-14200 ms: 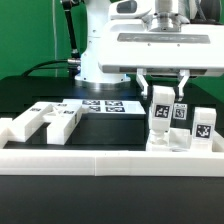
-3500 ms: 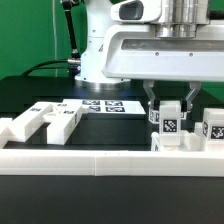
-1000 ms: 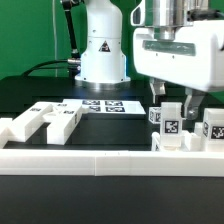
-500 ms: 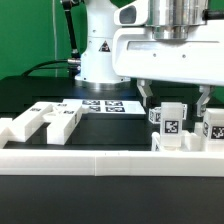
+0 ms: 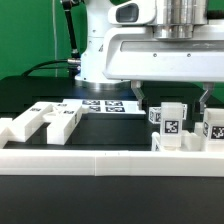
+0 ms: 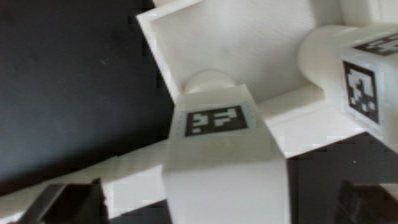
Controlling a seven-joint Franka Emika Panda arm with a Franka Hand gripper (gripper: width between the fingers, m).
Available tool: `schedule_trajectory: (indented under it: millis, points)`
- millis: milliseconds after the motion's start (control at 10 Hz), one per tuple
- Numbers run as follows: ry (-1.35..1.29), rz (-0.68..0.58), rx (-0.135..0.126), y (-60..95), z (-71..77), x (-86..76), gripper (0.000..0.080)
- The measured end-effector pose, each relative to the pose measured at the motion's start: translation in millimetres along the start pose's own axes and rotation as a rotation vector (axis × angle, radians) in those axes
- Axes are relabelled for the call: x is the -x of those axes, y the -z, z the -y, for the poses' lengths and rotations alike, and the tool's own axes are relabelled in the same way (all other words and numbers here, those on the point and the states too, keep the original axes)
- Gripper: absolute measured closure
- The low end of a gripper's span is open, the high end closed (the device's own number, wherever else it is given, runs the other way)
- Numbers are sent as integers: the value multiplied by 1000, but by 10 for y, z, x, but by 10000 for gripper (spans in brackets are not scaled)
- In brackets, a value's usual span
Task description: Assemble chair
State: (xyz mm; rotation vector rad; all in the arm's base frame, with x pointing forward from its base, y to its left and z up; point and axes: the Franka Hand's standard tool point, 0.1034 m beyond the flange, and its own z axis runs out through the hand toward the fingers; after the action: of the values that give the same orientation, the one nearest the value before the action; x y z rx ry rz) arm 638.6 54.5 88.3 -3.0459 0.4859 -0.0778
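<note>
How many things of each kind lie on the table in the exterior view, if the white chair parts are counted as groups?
White chair parts, groups: 2 (exterior view's left group, exterior view's right group)
Long white rail: 1
Marker board: 1
Total: 4

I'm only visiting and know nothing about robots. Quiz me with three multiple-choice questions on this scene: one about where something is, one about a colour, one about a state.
1. Where is the gripper?
A. low at the exterior view's left
B. over the upright tagged part at the exterior view's right
C. out of sight

2. What colour are the chair parts?
A. red
B. white
C. brown

3. The gripper's jaws are:
A. shut on a part
B. shut, empty
C. open

Answers:
1. B, its fingers hang either side of that part.
2. B, every part is white.
3. C, there are gaps between the fingers and the part.
</note>
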Motion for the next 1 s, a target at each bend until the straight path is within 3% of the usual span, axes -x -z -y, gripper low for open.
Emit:
schedule_trajectory:
  millis: [100,200,300,400,1000]
  points:
    - [35,0,0,0,-7,-2,269]
    - [16,0,0,-1,-7,-2,269]
    - [0,0,0,-2,-8,-2,444]
    - [0,0,0,-1,-8,-3,512]
    - [-568,1,-1,-16,-20,11,512]
